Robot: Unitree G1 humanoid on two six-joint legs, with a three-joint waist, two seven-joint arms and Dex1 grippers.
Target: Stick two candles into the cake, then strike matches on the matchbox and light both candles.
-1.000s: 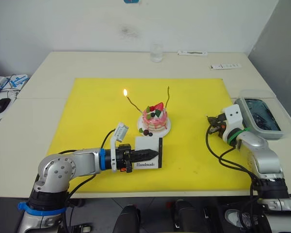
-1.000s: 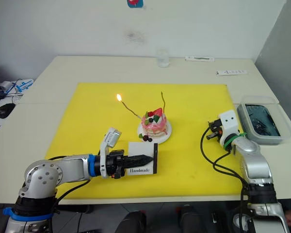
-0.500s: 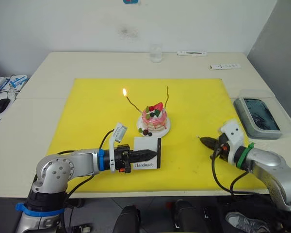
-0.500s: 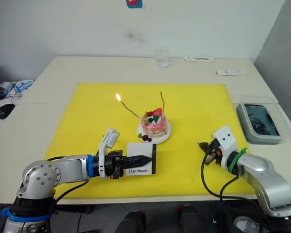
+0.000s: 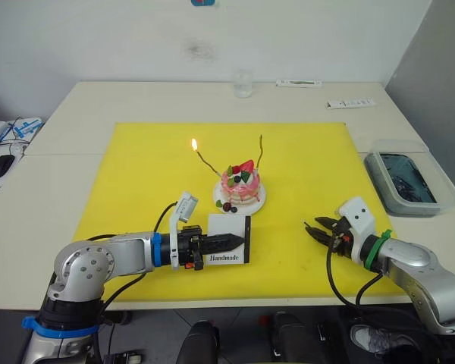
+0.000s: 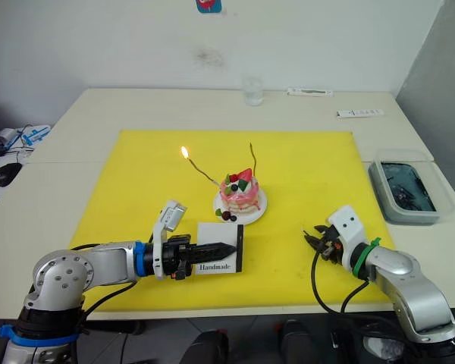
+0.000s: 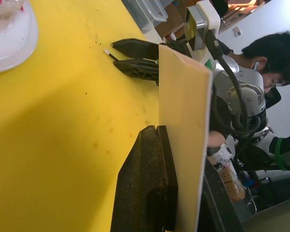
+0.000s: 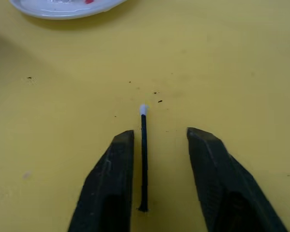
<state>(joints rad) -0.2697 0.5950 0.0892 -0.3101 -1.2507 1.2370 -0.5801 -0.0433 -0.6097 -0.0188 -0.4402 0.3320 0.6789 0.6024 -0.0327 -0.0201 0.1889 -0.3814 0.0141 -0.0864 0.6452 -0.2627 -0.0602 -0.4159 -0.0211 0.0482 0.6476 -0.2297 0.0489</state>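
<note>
Cream-coloured bench (image 5: 76, 114) carries a big yellow rectangular mat (image 5: 136, 174) w/ the task things on it. Small round pink layered cake (image 5: 240, 186) on its white plate sits near mat centre. Two thin wavy golden-brown candles stand in the cake: one (image 5: 205, 159) leans out to 10 o'clock w/ a flame at its tip, the other (image 5: 261, 152) rises at 1 o'clock, unlit.

Flat white matchbox (image 5: 229, 240) printed "Handmade" stands on edge at 6 o'clock from the cake, just beside the plate, dark strip along the side facing the right arm. Left arm lies low across the mat, forearm about level, reaching toward the right arm; left claw (image 5: 229, 243) pinches the matchbox, fingers pressed against its faces.

Right arm bent at elbow, forearm low over the mat at 4 o'clock from the cake, pointing back toward the matchbox. Right claw (image 8: 159, 169) spread, fingertips at the mat surface either side of a short dark match (image 8: 143, 159) w/ whitish head; match lies flat between the fingers, closer to one finger.

Clear plastic tub (image 5: 406, 182) w/ dark contents sits off the mat at 3 o'clock.
</note>
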